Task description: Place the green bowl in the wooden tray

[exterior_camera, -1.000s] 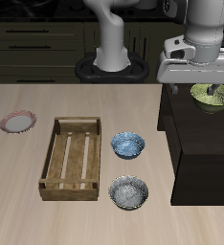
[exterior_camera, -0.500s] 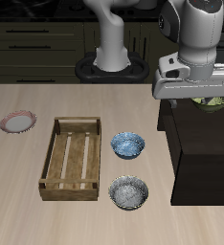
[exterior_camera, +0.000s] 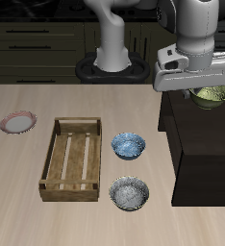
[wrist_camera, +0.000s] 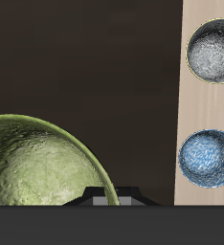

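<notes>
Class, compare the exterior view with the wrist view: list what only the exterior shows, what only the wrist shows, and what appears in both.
Only the exterior view shows the wooden tray, the small pink plate, the robot's base and the cabinets behind. Only the wrist view shows the green bowl's speckled inside close up, filling much of the frame. Both show the green bowl, the blue patterned bowl, the grey-white speckled bowl, the dark raised surface and pale tabletop.

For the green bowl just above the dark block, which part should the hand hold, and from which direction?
Probably the rim, from straight above. The green bowl is held open side up just above the dark raised surface, so its thin curved wall suits one finger inside and one outside. The hand hangs over it; its fingers already grip the bowl.
</notes>
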Robot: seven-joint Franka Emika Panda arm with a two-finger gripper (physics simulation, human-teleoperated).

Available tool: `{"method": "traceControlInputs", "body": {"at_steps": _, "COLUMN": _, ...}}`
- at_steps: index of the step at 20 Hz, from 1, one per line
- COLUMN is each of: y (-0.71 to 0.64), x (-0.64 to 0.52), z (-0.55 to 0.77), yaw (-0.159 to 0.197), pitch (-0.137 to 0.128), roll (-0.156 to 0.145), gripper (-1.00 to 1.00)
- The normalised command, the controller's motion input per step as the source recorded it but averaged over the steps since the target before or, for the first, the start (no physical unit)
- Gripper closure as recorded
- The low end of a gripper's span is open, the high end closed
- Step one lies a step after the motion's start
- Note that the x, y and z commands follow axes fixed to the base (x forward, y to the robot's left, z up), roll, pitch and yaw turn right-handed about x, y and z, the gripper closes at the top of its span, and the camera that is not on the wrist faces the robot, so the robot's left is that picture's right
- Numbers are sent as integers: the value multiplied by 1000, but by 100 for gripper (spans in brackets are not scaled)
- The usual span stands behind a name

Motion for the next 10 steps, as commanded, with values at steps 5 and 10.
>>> {"method": "traceControlInputs", "body": {"at_steps": 5, "y": -304, "x": -81, "z": 162, "yaw": 31, "pitch": -55, "roll": -1, "gripper": 100}}
{"method": "traceControlInputs", "body": {"at_steps": 10, "y": -763, "x": -439, "z": 377, "yaw": -30, "pitch": -76, "roll": 16, "gripper": 100}}
